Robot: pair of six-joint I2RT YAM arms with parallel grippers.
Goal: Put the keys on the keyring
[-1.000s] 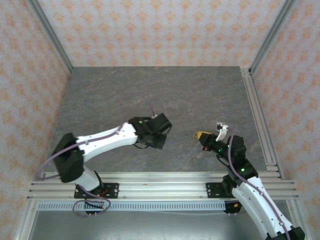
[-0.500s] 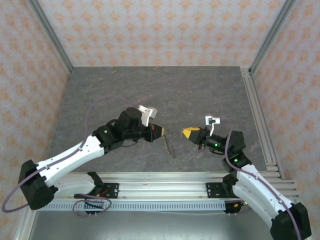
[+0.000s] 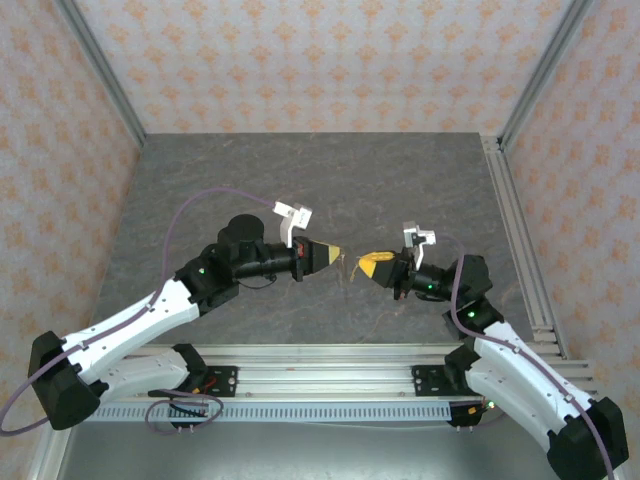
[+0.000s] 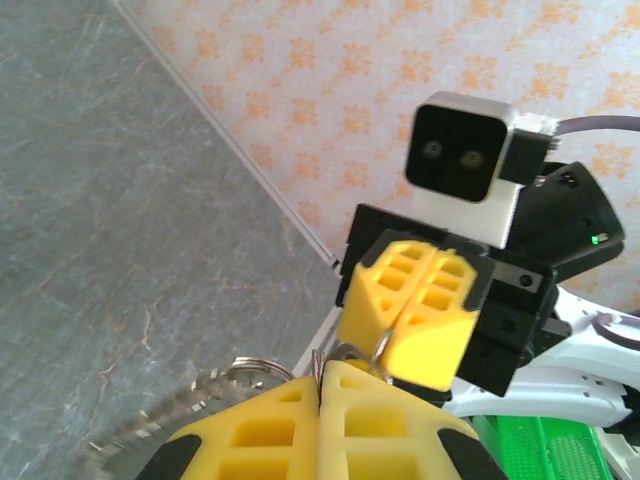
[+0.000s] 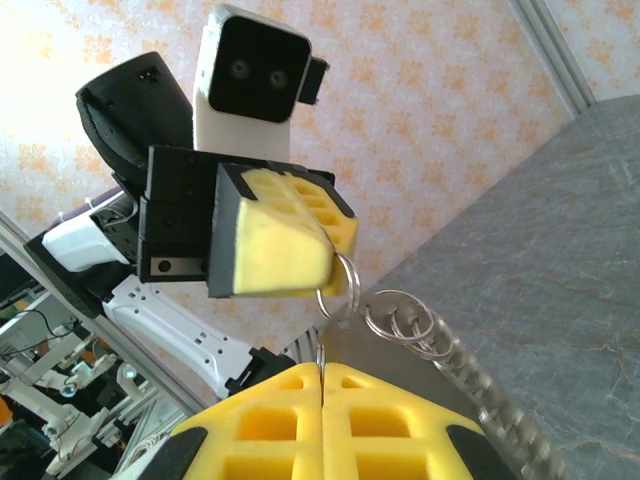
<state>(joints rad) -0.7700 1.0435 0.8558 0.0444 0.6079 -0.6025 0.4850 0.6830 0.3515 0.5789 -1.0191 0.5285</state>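
My 2 grippers meet tip to tip above the surface (image 3: 250,180). Nearest, in the right wrist view, my right gripper (image 5: 322,375) has its jaws pressed together. A thin sliver of metal stands up out of the seam, and I cannot tell whether it is a key's blade or part of the ring. Just beyond, my left gripper (image 5: 335,255) has its jaws closed too, pinching a small wire loop of the keyring (image 5: 341,284) at its very tip. Beside that loop hangs a cluster of smaller rings, and a chain (image 5: 470,375) trails from them down toward the surface. I cannot tell whether its end touches. I judge the task partway done. The keyring is held up between my 2 tips, but I see no key clearly threaded on it, so the threading remains.
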